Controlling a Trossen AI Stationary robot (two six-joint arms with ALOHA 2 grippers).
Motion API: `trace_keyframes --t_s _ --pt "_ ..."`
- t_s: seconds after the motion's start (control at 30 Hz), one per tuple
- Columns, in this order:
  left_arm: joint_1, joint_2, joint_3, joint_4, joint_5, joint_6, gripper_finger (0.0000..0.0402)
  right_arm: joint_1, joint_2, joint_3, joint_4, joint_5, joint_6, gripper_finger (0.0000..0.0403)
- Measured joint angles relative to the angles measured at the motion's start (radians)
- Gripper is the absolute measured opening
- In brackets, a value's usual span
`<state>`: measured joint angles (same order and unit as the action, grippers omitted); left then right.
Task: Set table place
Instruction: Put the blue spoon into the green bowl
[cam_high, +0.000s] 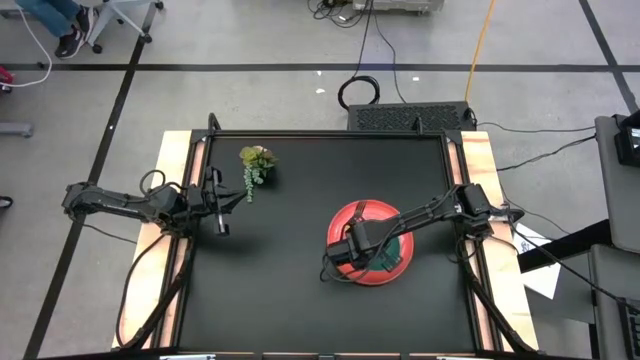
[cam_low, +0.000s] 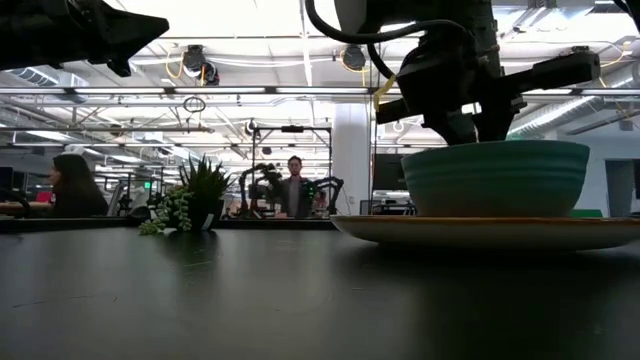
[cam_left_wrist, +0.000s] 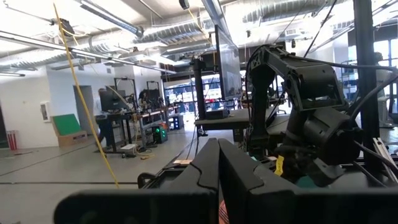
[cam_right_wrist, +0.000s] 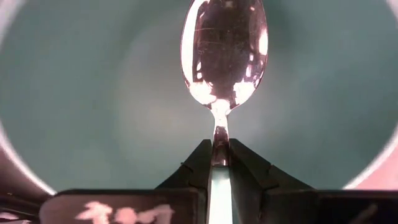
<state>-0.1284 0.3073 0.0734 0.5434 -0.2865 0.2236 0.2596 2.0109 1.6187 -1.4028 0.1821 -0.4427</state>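
On the surface (cam_high: 280, 290) sit one red plate (cam_high: 345, 218), one teal bowl (cam_low: 495, 178) standing on that plate, and one plant (cam_high: 256, 163); one spoon (cam_right_wrist: 224, 56) is in the air and no fork is in sight. The plate lies right of the middle, nearer the right wooden strip than the left, with bare black surface all around it; the widest free stretch runs across the left half and along the near edge. The plant stands well apart, toward the far left corner. The right arm reaches in from the right edge, bent down over the plate, and the right claw (cam_right_wrist: 219, 163) is clamped on the spoon's neck, its scoop hanging inside the bowl. The left arm stretches in level from the left edge, raised off the surface, and the left claw (cam_left_wrist: 217, 165) points across toward the right arm with its fingers pressed together, holding nothing.
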Motion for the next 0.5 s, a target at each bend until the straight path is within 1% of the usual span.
trace_keyframes --t_s 0.5 --pt "0.000 0.000 0.000 0.000 0.000 0.000 0.0008 -0.017 0.000 0.000 0.004 -0.005 -0.008 0.0029"
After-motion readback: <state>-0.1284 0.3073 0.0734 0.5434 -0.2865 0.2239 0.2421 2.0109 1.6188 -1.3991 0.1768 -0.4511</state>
